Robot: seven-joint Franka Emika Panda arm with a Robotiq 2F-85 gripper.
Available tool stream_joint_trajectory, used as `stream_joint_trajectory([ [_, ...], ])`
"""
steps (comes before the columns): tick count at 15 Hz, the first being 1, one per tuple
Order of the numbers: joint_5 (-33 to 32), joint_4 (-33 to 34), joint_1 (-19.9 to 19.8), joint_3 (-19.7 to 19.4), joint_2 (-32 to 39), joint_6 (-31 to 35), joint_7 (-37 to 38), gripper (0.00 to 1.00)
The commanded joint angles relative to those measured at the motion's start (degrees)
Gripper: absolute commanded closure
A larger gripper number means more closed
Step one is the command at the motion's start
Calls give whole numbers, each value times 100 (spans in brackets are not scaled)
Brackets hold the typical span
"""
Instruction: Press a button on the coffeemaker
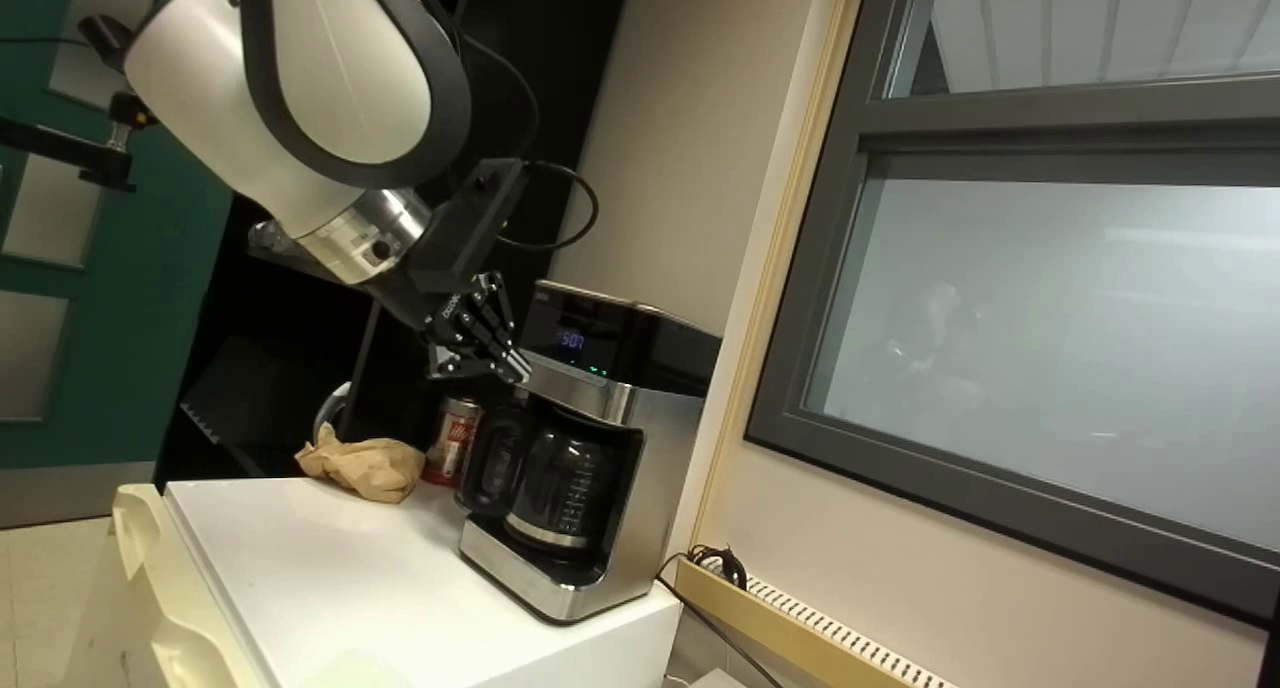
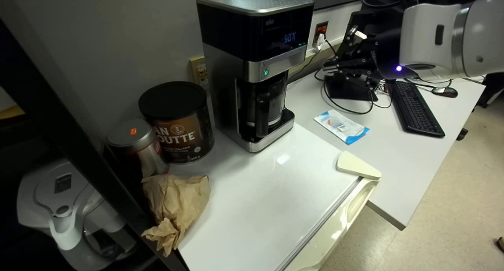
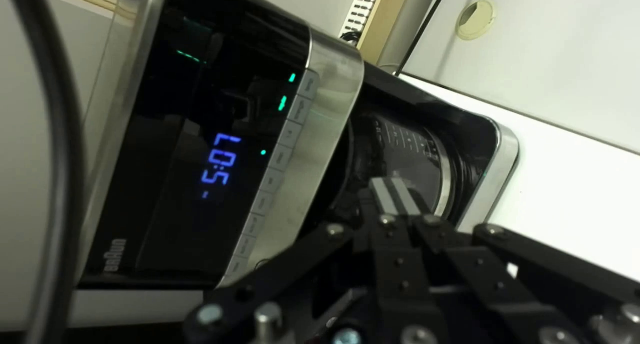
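Coffeemaker (image 2: 254, 70) ahead, our fingers (image 3: 384, 196) pinched together, we should square up to one button (image 3: 271, 179) and press gently

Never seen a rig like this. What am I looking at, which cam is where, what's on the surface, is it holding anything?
The machine is a single robot arm ending in a two-fingered gripper. Two pictures come from cameras outside the robot; the third, with the gripper poking in along the bottom, is from a camera on its wrist, so the coffeemaker looks turned sideways there.

The coffeemaker stands on a white surface with its glass carafe inside. Near it are a black tub, a smaller can and some crumpled brown paper.

Nothing is held: the wrist view shows the fingertips together, nothing between them. The job is to press a button; a row of buttons runs under the clock display, and in an exterior view a gap shows between gripper and coffeemaker.
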Motion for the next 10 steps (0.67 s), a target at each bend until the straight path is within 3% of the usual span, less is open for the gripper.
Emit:
stream_joint_trajectory([
  [1, 15, -230, -182, 423, -265, -257, -32, 99],
  [5, 22, -288, -301, 740, -362, -473, -30, 99],
  [9, 25, -490, -380, 777, -446, -666, 83, 98],
  [10, 28, -565, -394, 747, -463, -762, 153, 72],
])
